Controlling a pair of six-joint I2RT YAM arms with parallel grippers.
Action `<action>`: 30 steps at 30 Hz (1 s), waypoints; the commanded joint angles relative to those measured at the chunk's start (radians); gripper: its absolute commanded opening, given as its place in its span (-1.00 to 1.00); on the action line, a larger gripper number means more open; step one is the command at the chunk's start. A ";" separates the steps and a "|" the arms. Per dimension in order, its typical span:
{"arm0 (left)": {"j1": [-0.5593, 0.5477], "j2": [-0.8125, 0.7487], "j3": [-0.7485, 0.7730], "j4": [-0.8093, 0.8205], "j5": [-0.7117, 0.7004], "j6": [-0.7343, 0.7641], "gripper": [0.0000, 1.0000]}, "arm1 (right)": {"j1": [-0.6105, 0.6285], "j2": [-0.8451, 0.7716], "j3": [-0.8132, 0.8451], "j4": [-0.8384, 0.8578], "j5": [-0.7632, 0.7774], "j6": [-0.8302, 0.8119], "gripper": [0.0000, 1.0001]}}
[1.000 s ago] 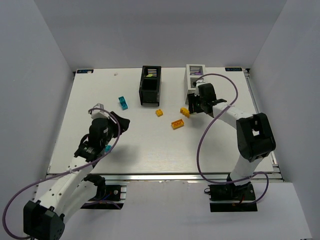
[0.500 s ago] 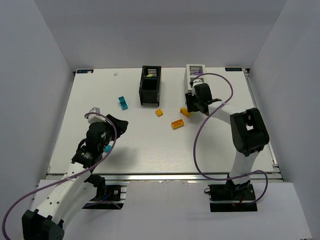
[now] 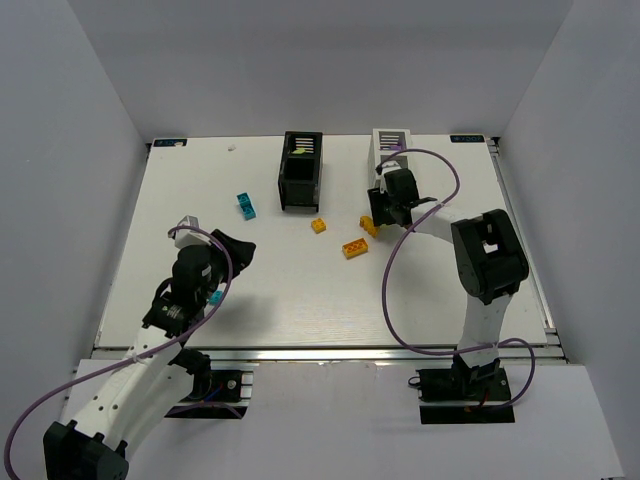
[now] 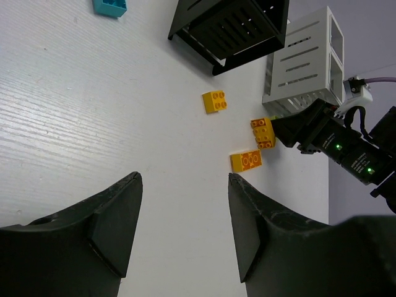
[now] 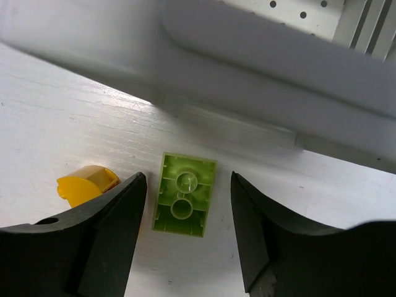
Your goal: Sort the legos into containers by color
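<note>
I see the right hand (image 5: 185, 189) low against the white container (image 5: 266, 55), spread wide astride a lime lego (image 5: 183, 204) on the tabletop (image 5: 74, 124). It has come down toward the table. The left hand (image 4: 184, 185), lower left, also stands wide.

Black box (image 3: 298, 186) beside white box (image 3: 391, 141), orange bricks (image 3: 354, 247) in front, cyan brick (image 3: 246, 206) left
</note>
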 commanded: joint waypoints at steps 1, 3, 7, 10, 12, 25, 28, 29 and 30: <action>0.001 -0.015 -0.003 -0.009 -0.018 -0.006 0.34 | 0.006 0.009 0.039 0.029 0.018 0.004 0.24; 0.001 -0.015 0.001 -0.011 -0.018 -0.006 0.34 | 0.006 0.015 0.051 0.016 0.015 0.011 0.18; 0.001 -0.016 0.004 -0.013 -0.021 -0.008 0.34 | 0.005 0.015 0.045 0.009 0.003 0.014 0.05; 0.001 -0.019 0.009 -0.017 -0.022 -0.008 0.34 | 0.005 0.011 0.041 0.001 -0.002 0.016 -0.05; 0.001 -0.024 0.010 -0.019 -0.024 -0.008 0.34 | 0.006 0.011 0.036 -0.005 -0.008 0.018 -0.10; 0.001 -0.039 0.021 -0.025 -0.019 -0.013 0.35 | 0.000 -0.085 0.002 -0.054 -0.086 -0.008 -0.73; 0.001 -0.050 0.017 -0.031 -0.019 -0.025 0.35 | 0.000 -0.199 -0.041 -0.043 -0.210 -0.097 -1.00; 0.001 -0.051 0.015 -0.029 -0.018 -0.031 0.35 | 0.001 -0.225 -0.051 -0.048 -0.236 -0.120 -1.00; 0.001 -0.051 0.010 -0.028 -0.015 -0.031 0.35 | 0.000 -0.272 -0.053 -0.065 -0.267 -0.143 -1.00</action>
